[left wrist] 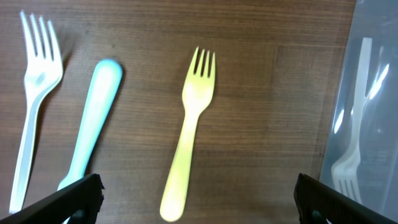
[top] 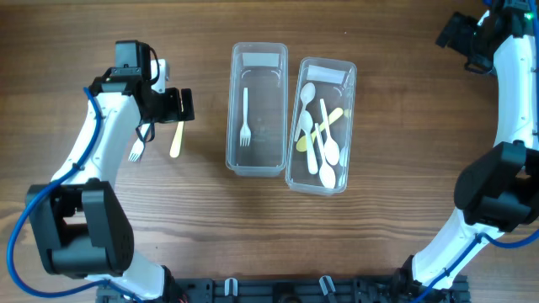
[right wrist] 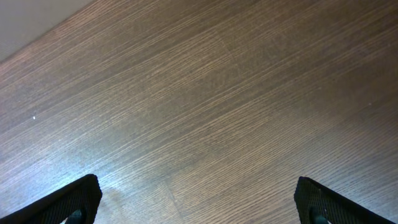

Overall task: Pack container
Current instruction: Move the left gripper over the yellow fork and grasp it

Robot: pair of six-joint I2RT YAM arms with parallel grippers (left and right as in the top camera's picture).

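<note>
Two clear plastic containers stand mid-table. The left container (top: 257,164) holds one white fork (top: 245,118). The right container (top: 292,168) holds several white and yellow spoons (top: 324,139). My left gripper (top: 177,105) is open above a yellow fork (left wrist: 186,140), which lies on the table and also shows in the overhead view (top: 176,141). Beside it lie a light blue utensil handle (left wrist: 92,127) and a white fork (left wrist: 32,99), one of them also in the overhead view (top: 136,151). My right gripper (right wrist: 199,205) is open and empty over bare wood, at the far right corner (top: 459,34).
The left container's wall (left wrist: 367,112) shows at the right edge of the left wrist view. A pale surface lies past the table's edge (right wrist: 37,25) in the right wrist view. Arm bases stand along the front edge (top: 278,290).
</note>
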